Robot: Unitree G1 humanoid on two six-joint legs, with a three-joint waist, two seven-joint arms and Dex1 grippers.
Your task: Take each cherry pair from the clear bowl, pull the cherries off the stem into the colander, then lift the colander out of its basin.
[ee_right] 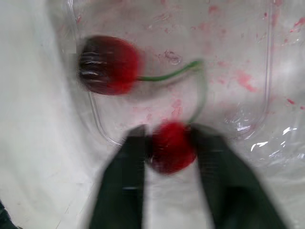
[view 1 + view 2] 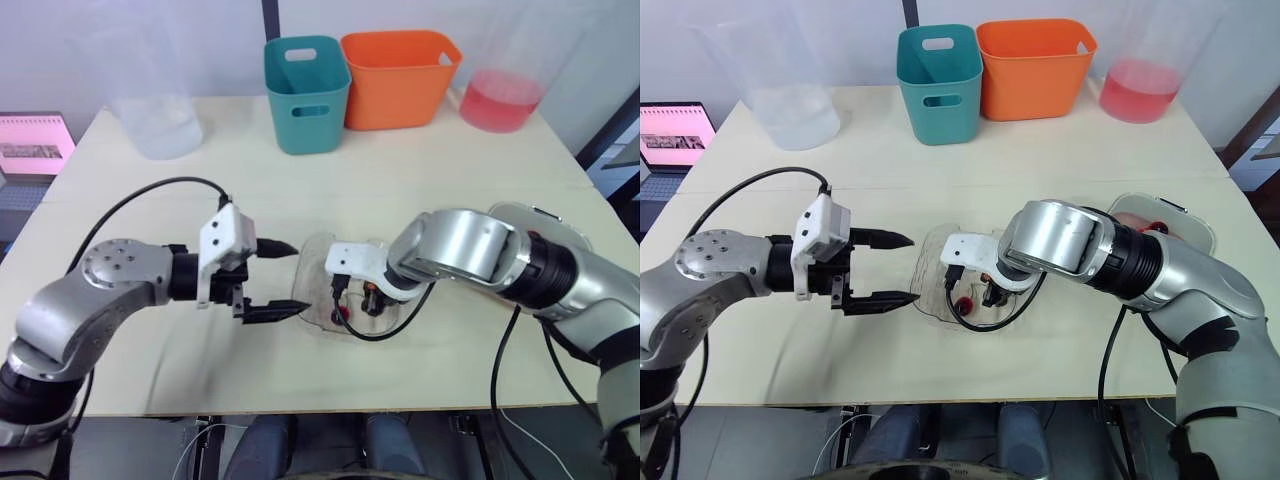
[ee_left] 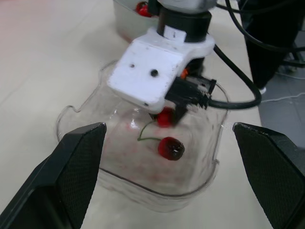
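Two cherries on one forked stem, the cherry pair [image 3: 170,148], lie on the floor of the clear bowl [image 3: 152,193], which sits mid-bench near the front edge. My right gripper [image 1: 167,136] reaches down into the bowl and is clenched on the brighter cherry [image 1: 171,150], one black finger pressed to each side of it. The darker free cherry [image 1: 108,64] rests on the bowl floor, to the robot's left of the held one and slightly nearer the front edge, so the pair's long axis runs roughly across the bowl, left to right. The two green stems [image 1: 164,76] rise from the fruits and meet at a fork pointing away from the gripper.

My right wrist view gives me that fork and the finger contact plainly. In the head views the white wrist housing covers the fingers and I make out only small red spots in the bowl. My left wrist view shows the bowl's wavy rim, the pink smears on its floor and the right arm's cable hanging over it.

My left gripper [image 2: 302,277] hangs released just beside the bowl's left wall, fingers spread wide and pointing at it, touching nothing.

Behind the right forearm sits the colander [image 2: 1188,216] with something red inside; I cannot tell it from its basin. Along the far edge of the bench [image 2: 250,150] stand a teal bin [image 2: 306,92], an orange bin [image 2: 398,78] and a jug of pink liquid [image 2: 500,95].
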